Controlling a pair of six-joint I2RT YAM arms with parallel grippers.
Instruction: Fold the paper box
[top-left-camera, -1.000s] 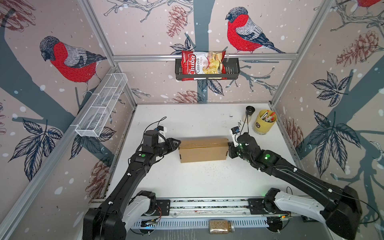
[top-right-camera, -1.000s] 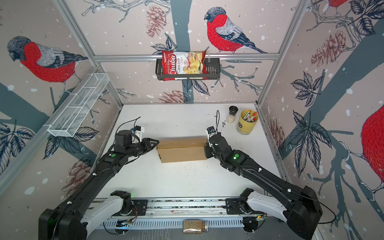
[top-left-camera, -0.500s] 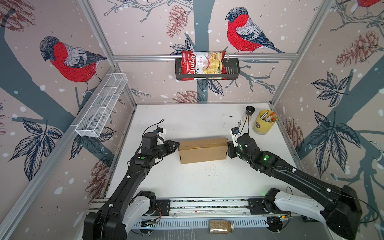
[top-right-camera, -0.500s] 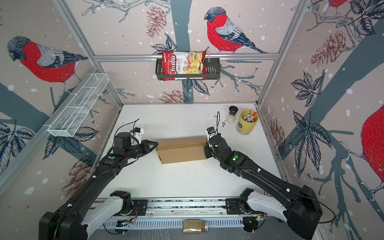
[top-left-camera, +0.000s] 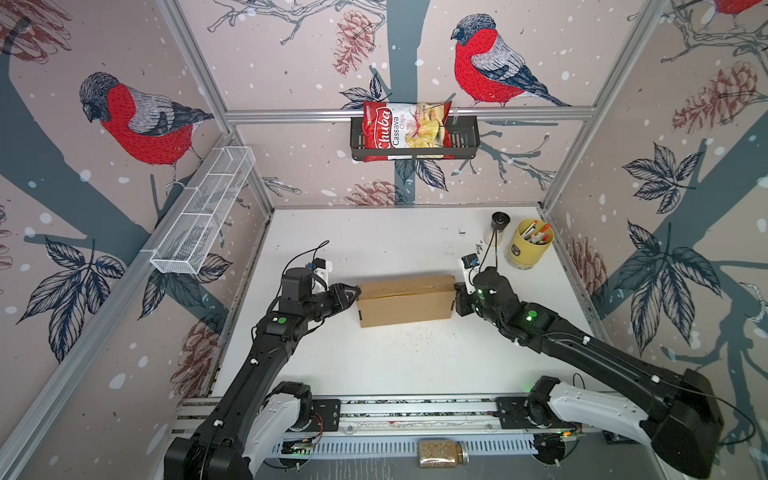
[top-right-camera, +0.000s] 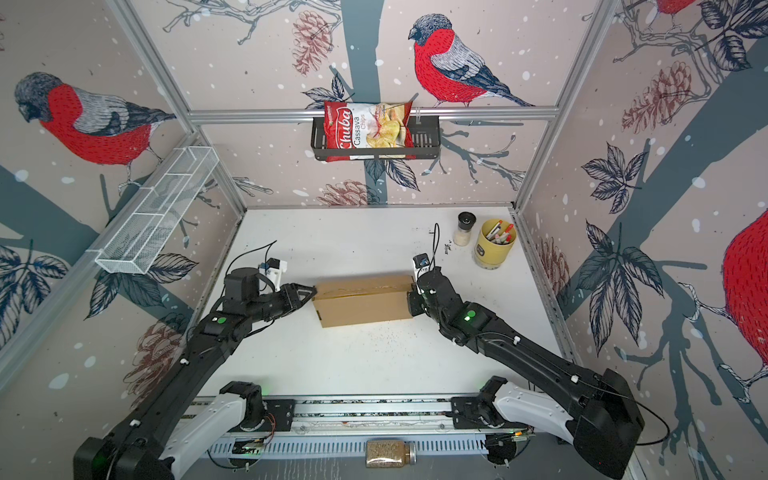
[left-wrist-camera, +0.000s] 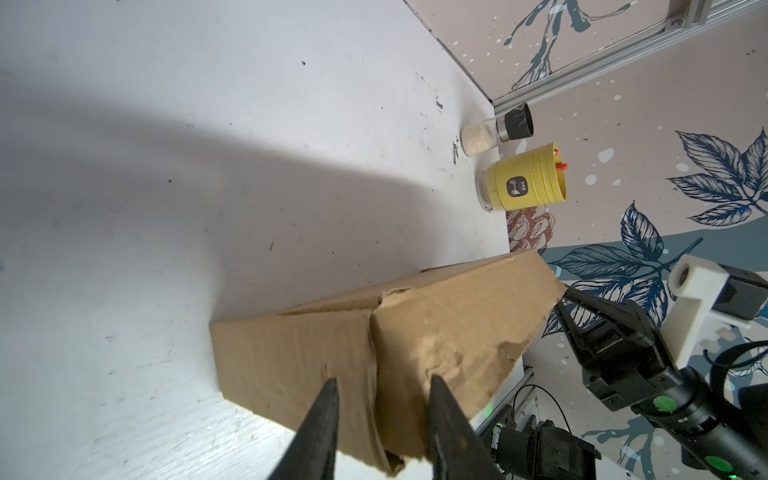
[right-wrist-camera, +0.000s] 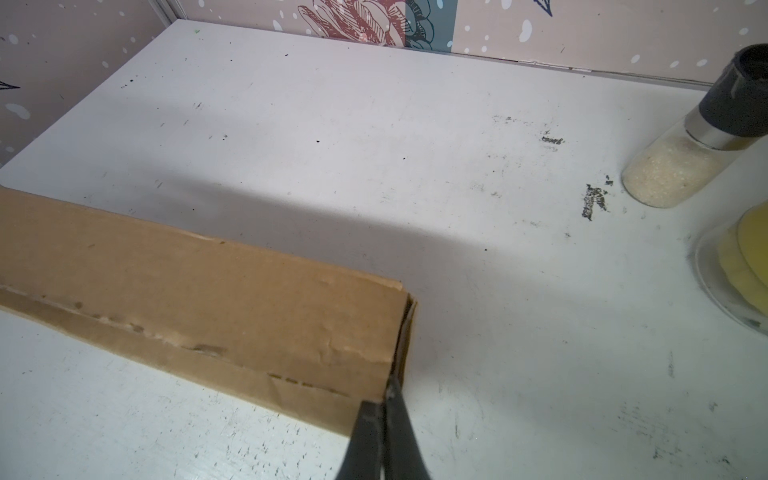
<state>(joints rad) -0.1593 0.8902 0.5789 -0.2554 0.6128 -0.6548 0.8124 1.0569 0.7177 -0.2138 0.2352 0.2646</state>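
Observation:
The paper box (top-left-camera: 405, 303) (top-right-camera: 361, 303) is a closed, long brown cardboard box lying across the middle of the white table. My left gripper (top-left-camera: 355, 291) (top-right-camera: 311, 292) is at its left end. In the left wrist view the left gripper (left-wrist-camera: 382, 395) has its fingers a little apart, open, with the box's (left-wrist-camera: 374, 345) end edge between the tips. My right gripper (top-left-camera: 456, 297) (top-right-camera: 410, 299) is at the right end. In the right wrist view the right gripper (right-wrist-camera: 386, 399) is shut, its tip against the box's (right-wrist-camera: 208, 291) end corner.
A yellow cup of pens (top-left-camera: 530, 243) and a black-capped shaker (top-left-camera: 496, 226) stand at the back right. A chips bag (top-left-camera: 405, 131) sits in a black basket on the back wall, and a white wire shelf (top-left-camera: 203, 216) hangs on the left wall. A jar (top-left-camera: 442, 453) lies below the front rail.
The left gripper's fingers have stayed a little apart at the box's left end. The box and the right arm have not visibly moved.

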